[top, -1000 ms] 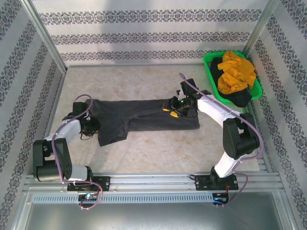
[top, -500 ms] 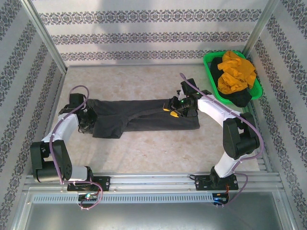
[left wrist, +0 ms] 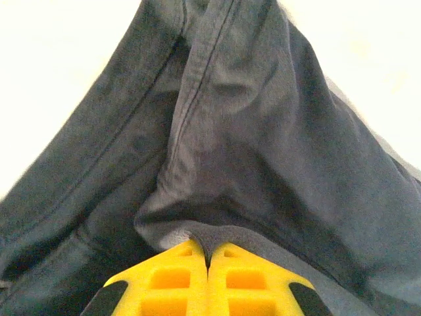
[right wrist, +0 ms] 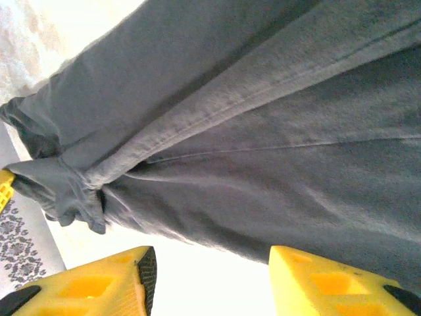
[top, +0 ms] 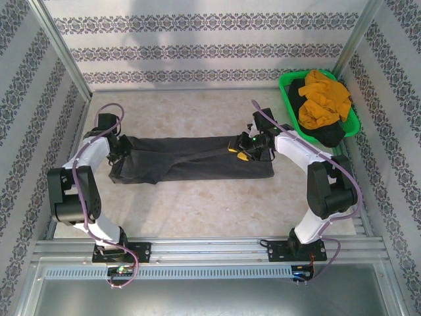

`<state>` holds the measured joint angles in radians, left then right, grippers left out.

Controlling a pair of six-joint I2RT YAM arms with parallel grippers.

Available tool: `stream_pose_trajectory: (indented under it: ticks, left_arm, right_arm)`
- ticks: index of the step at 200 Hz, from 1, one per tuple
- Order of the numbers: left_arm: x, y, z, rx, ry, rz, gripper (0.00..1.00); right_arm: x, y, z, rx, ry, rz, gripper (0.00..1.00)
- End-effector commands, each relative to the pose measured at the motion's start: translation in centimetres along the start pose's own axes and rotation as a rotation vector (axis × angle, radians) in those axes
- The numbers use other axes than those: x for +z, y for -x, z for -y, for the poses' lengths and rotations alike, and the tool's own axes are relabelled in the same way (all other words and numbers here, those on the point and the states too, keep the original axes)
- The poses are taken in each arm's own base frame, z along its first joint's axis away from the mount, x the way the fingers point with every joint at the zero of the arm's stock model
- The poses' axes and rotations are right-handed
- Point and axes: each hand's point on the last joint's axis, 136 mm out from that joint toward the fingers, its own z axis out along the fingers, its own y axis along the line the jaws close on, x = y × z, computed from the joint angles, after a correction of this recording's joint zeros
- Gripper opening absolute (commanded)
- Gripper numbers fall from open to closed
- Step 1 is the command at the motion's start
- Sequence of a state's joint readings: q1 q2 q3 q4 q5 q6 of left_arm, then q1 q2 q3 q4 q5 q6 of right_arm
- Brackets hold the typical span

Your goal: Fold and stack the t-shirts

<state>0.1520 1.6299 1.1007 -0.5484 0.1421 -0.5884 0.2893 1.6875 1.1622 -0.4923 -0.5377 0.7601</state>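
Observation:
A dark charcoal-grey pair of trousers [top: 191,161] lies in a long band across the middle of the table. My left gripper [top: 120,155] is at its left end, shut on a fold of the cloth. In the left wrist view the yellow fingers [left wrist: 177,276] of that gripper [left wrist: 209,253] press together with the grey fabric [left wrist: 250,145] pinched between them. My right gripper [top: 241,147] hovers open over the trousers' right part. From the right wrist, that gripper [right wrist: 207,280] has nothing between its fingers [right wrist: 99,289], and the trousers lie just beyond them. A mustard-orange t-shirt [top: 322,99] and a dark one [top: 329,135] sit in the basket.
The bright green plastic basket [top: 287,95] stands in the back right corner, close to the right arm's elbow. Patterned walls close off the table at the left, back and right. Bare table surface [top: 197,210] lies in front of the trousers and behind them.
My left gripper closed on the trousers' left end and carried it back and up the table, so the flap that hung toward the front is gone. The right gripper shifted slightly right.

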Motion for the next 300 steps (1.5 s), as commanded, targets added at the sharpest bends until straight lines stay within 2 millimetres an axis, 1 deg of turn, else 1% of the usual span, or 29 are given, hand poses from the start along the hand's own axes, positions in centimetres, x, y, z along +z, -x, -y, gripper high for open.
stream_pose_trajectory:
  ticks: [1, 26, 47, 57, 62, 72, 79, 92, 98, 107, 117, 127, 132, 142, 156, 161, 174, 182, 192, 209, 228, 244, 265, 272, 275, 281, 295, 300]
  left_arm:
    - [0.6, 2.8, 0.0, 0.045, 0.034, 0.08, 0.02]
    - [1.4, 4.1, 0.6, 0.067, 0.021, 0.116, 0.0]
    - [2.2, 4.5, 0.8, 0.072, 0.026, 0.102, 0.0]
    - [2.6, 4.4, 0.6, 0.072, 0.043, 0.094, 0.03]
    - [2.8, 4.4, 0.4, 0.075, 0.052, 0.093, 0.08]
    - [2.9, 4.4, -0.1, 0.076, 0.08, 0.092, 0.22]
    - [2.5, 4.6, -0.1, 0.077, 0.088, 0.103, 0.26]
    - [1.0, 5.0, -0.1, 0.073, 0.11, 0.139, 0.36]
    - [-0.1, 5.1, 0.1, 0.065, 0.122, 0.158, 0.42]
    - [-1.5, 4.7, 0.2, 0.053, 0.143, 0.17, 0.47]
    - [-2.6, 3.7, 0.5, 0.021, 0.139, 0.161, 0.47]
    - [-2.6, 1.6, 1.1, -0.023, 0.111, 0.121, 0.45]
    - [-2.6, 0.4, 1.7, -0.043, 0.086, 0.1, 0.43]
    - [-2.0, -2.2, 2.3, -0.087, 0.06, 0.053, 0.41]
    - [-1.0, -5.5, 3.7, -0.141, 0.017, -0.008, 0.39]
    - [-0.6, -6.6, 3.8, -0.166, 0.018, -0.027, 0.4]
    - [0.6, -8.5, 4.1, -0.243, 0.007, -0.063, 0.39]
    - [1.3, -9.5, 4.2, -0.282, 0.006, -0.08, 0.4]
    - [2.2, -10.2, 4.3, -0.32, 0.011, -0.107, 0.4]
    - [3.4, -10.6, 4.1, -0.322, 0.062, -0.146, 0.4]
    - [4.9, -9.7, 4.4, -0.275, 0.116, -0.146, 0.4]
    - [6.8, -8.1, 5.0, -0.246, 0.139, -0.152, 0.42]
    - [9.3, -4.8, 7.3, -0.183, 0.128, -0.128, 0.43]
    - [10.1, -3.6, 8.7, -0.16, 0.102, -0.121, 0.43]
    - [10.6, -3.5, 9.2, -0.15, 0.094, -0.126, 0.43]
    - [11.3, -2.8, 10.5, -0.137, 0.068, -0.132, 0.43]
    - [12.8, -1.5, 14.6, -0.111, -0.033, -0.136, 0.43]
    - [13.4, -1.3, 16.0, -0.099, -0.066, -0.137, 0.43]
  right_arm:
    - [-1.2, 0.6, 0.5, 0.013, 0.001, 0.055, 0.48]
    - [-1.8, 1.3, 1.3, 0.023, -0.011, 0.09, 0.45]
    - [-2.0, 1.9, 2.1, 0.039, -0.03, 0.111, 0.43]
    - [-2.1, 2.2, 2.5, 0.049, -0.042, 0.12, 0.42]
    - [-2.0, 2.4, 2.7, 0.055, -0.049, 0.126, 0.42]
    - [-2.0, 2.9, 3.1, 0.061, -0.061, 0.143, 0.42]
    - [-2.0, 3.3, 3.4, 0.061, -0.072, 0.158, 0.41]
    - [-2.2, 4.5, 3.9, 0.054, -0.097, 0.196, 0.4]
    - [-2.3, 5.1, 4.1, 0.044, -0.112, 0.217, 0.39]
    - [-2.6, 6.0, 4.4, 0.027, -0.148, 0.246, 0.38]
    - [-2.7, 7.2, 4.9, 0.014, -0.199, 0.272, 0.37]
    - [-2.7, 8.4, 5.6, 0.018, -0.251, 0.287, 0.34]
    - [-2.7, 8.9, 6.0, 0.021, -0.276, 0.289, 0.32]
    - [-2.2, 10.0, 6.7, 0.028, -0.318, 0.281, 0.25]
    - [-1.6, 11.3, 8.0, 0.044, -0.389, 0.27, 0.22]
    - [-1.2, 11.7, 8.4, 0.046, -0.404, 0.264, 0.22]
    - [-0.5, 12.4, 9.2, 0.052, -0.43, 0.247, 0.21]
    - [0.1, 12.5, 10.0, 0.061, -0.456, 0.218, 0.21]
    - [0.8, 12.2, 10.8, 0.072, -0.495, 0.175, 0.21]
    - [1.1, 10.9, 12.0, 0.076, -0.582, 0.085, 0.21]
    - [0.5, 9.1, 12.7, 0.023, -0.692, 0.001, 0.27]
    - [-0.3, 7.1, 13.4, -0.026, -0.79, -0.075, 0.31]
    - [-1.4, 4.2, 14.6, -0.043, -0.84, -0.133, 0.32]
    - [-1.6, 3.1, 14.8, -0.038, -0.839, -0.15, 0.31]
    - [-1.6, 2.5, 14.9, -0.035, -0.841, -0.16, 0.31]
    - [-1.8, 1.2, 15.0, -0.036, -0.846, -0.181, 0.31]
    - [-1.7, -2.0, 14.5, -0.057, -0.857, -0.218, 0.3]
    - [-1.6, -3.2, 14.2, -0.066, -0.855, -0.224, 0.3]
